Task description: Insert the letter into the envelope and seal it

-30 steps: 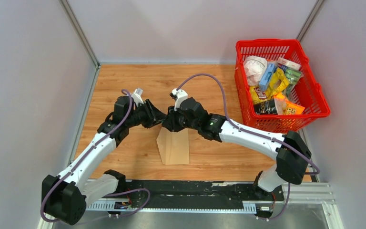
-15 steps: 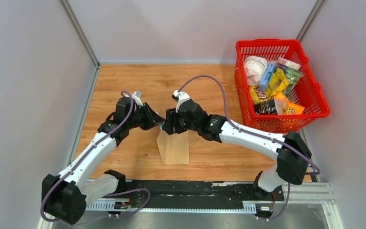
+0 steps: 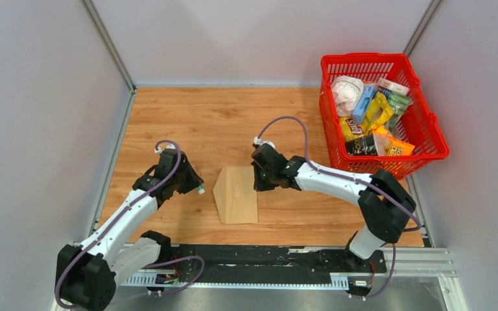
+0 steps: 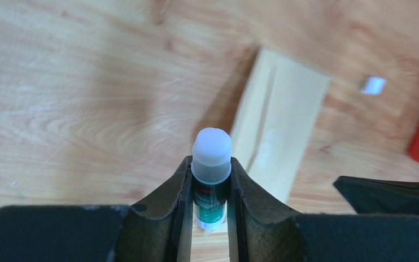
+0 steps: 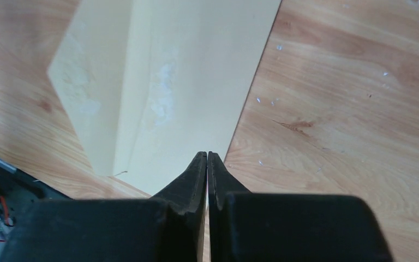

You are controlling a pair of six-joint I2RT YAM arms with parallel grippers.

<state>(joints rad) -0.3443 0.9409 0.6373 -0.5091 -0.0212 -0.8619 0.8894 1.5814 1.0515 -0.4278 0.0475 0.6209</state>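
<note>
Over the table (image 3: 168, 116), left gripper (image 3: 193, 186) with glue stick (image 4: 211, 153) and right gripper (image 5: 207, 157) parted

A light-brown wood-grain counter (image 3: 214, 116) forms the base of a booth closed in by plain pale grey walls (image 3: 259, 39) at the back and both sides. Thin silver metal posts (image 3: 107, 44) run up the rear corners, under soft, even light.

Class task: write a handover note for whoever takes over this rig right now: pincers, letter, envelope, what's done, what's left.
Left pincer: shut on the glue stick, left of the envelope.
Right pincer: shut, empty, by the envelope's right edge.
Envelope: flat on the table, flap open, smears on it. Letter: not visible, probably inside.
Done: letter in, probably. Left: glue, fold flap, press shut.
</note>
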